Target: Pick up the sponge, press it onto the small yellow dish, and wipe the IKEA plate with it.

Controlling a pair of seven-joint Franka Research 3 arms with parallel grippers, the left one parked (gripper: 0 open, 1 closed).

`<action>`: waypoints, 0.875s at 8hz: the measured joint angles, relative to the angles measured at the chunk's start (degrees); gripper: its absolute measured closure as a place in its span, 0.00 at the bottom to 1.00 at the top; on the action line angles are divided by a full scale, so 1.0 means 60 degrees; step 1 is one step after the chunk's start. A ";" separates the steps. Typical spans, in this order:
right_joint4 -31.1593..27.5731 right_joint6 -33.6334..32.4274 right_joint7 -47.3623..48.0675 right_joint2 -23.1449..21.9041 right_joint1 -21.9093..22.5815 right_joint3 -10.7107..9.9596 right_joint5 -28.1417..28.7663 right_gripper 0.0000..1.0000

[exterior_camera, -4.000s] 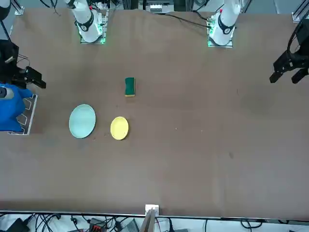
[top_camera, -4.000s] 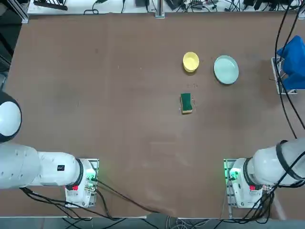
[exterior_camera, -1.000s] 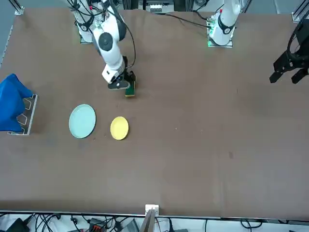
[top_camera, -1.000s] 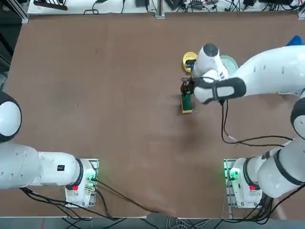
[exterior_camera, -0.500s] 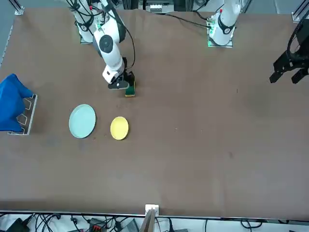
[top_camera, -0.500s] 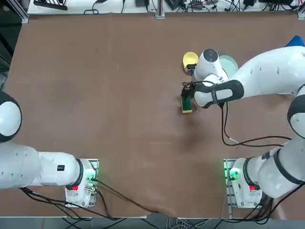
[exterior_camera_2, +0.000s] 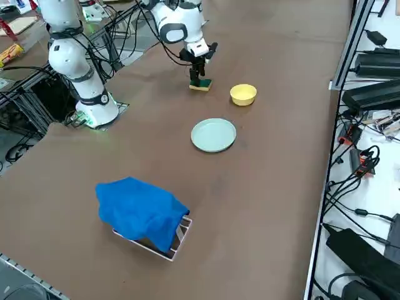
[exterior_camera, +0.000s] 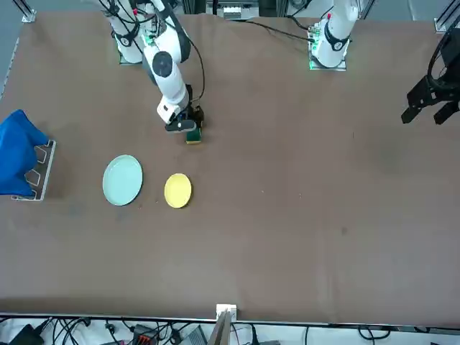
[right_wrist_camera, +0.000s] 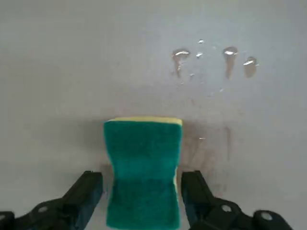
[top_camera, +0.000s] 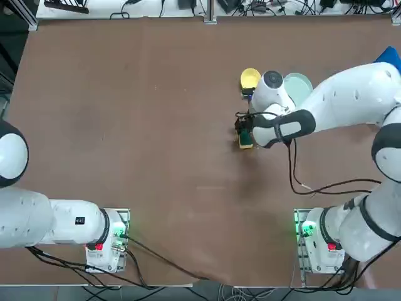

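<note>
Dark green scouring cloth tops the sponge (right_wrist_camera: 144, 167), with its yellow foam layer showing along one short end and part of a long side. The sponge lies flat on the brown desk (exterior_camera_2: 269, 162), green face up, and narrows slightly at the waist. The right end effector (right_wrist_camera: 142, 177) is released: its two black fingers stand wide, one beside each long side of the sponge, near the half away from the exposed yellow end. One finger has a narrow gap to the sponge; whether the other touches it, I cannot tell. Several drops of liquid (right_wrist_camera: 230, 60) glisten on the desk just beyond the yellow end, and a damp, brownish patch shows beside one long side.

Taking the top view as a clock face centred on the sponge, the small yellow dish (top_camera: 250, 78) sits near 12 o'clock. The IKEA plate (top_camera: 298, 88), pale mint green, lies between 1 and 2 o'clock, partly hidden beneath the white arm (top_camera: 351, 97). Dish and plate stand upright on the desk, near each other and apart, the plate clearly the wider.

Farther out, at about 2 o'clock, a blue cloth (exterior_camera_2: 140, 209) is draped over a white wire rack (exterior_camera_2: 177, 245). The working arm's base (top_camera: 322, 248) is at about 5 o'clock; from there the arm bends round and reaches in from roughly 3 o'clock.
</note>
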 joint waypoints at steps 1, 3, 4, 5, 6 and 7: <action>0.0000 0.0211 0.0049 0.0213 0.0059 0.0000 0.0000 0.00; 0.0001 0.0367 0.0051 0.0412 0.0065 -0.0007 0.0000 0.00; 0.0001 0.0372 0.0052 0.0420 0.0065 -0.0007 0.0000 0.00; 0.0002 0.0373 0.0053 0.0420 0.0065 -0.0007 0.0000 0.02; 0.0002 0.0375 0.0053 0.0420 0.0065 -0.0008 0.0000 0.03; 0.0002 0.0376 0.0053 0.0420 0.0065 -0.0009 0.0000 0.16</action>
